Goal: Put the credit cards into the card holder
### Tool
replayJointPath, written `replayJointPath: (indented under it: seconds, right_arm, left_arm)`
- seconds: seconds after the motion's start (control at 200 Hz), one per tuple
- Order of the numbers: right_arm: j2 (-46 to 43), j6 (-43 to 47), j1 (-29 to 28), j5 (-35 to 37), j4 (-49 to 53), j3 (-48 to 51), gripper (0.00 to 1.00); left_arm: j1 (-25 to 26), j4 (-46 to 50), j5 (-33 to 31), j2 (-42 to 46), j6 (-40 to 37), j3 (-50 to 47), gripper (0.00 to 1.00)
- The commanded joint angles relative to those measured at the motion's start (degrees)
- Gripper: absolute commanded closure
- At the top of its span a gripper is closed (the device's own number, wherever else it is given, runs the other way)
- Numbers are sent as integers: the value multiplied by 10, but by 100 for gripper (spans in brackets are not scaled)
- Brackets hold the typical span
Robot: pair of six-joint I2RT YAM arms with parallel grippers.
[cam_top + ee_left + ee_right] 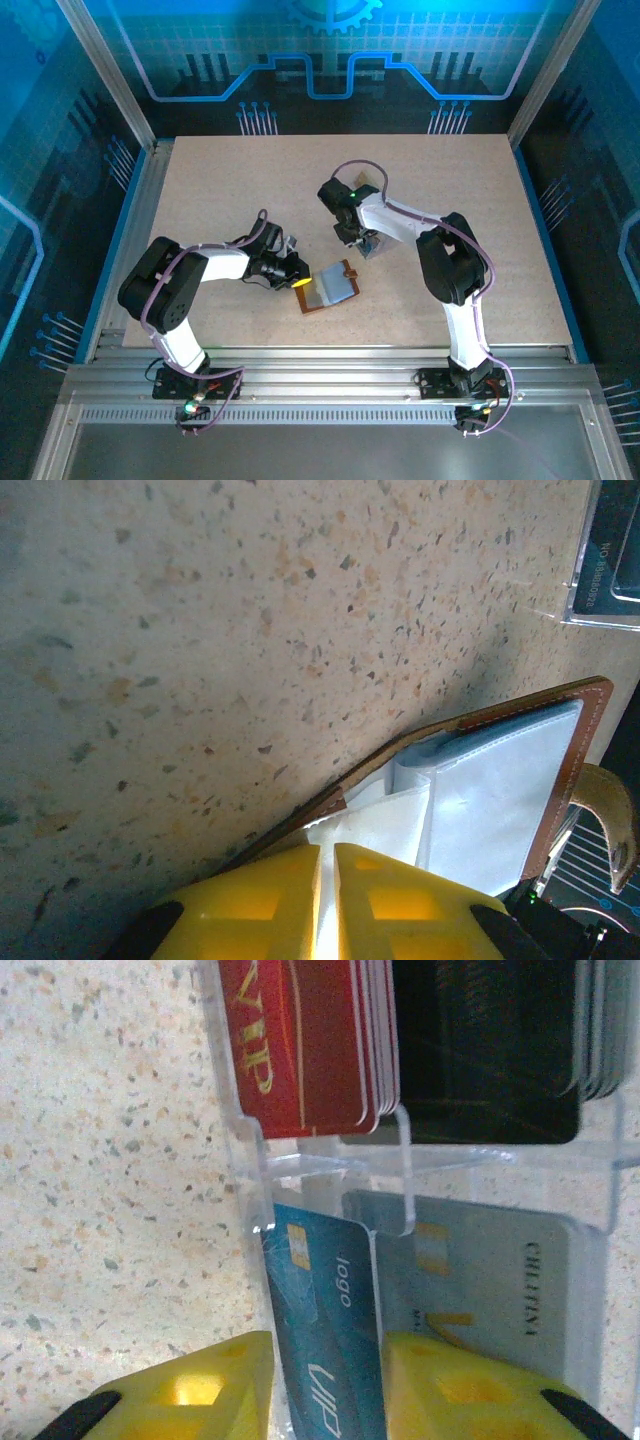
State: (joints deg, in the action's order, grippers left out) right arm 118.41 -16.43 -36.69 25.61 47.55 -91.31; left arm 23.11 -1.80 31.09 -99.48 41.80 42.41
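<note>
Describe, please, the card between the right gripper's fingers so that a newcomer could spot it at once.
Near the middle of the table, a clear plastic tray sits at the right gripper. In its compartment nearest the yellow fingers, yours is the bright blue card printed "logo", not the pale grey card beside it.

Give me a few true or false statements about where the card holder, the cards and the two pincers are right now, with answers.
The card holder lies open on the table. True.
The right pincer straddles a blue card in the clear tray. True.
The red cards lie loose on the table. False: they stand in the clear tray.
The left pincer hangs wide open, away from the card holder. False: it is shut on the card holder's edge.
</note>
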Motion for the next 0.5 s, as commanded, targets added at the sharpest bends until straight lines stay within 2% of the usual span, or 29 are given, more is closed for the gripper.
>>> replayJointPath:
  seconds: [0.0,0.26,0.495]
  right_arm:
    - [-8,6,9,-34,11,11,69]
    - [-16,7,12,-37,10,15,75]
    - [-8,10,12,-26,29,-7,88]
  left_arm:
    - [14,34,-32,-26,-13,-7,87]
    - [14,35,-32,-26,-13,-7,87]
    - [13,35,-32,-27,-15,-5,87]
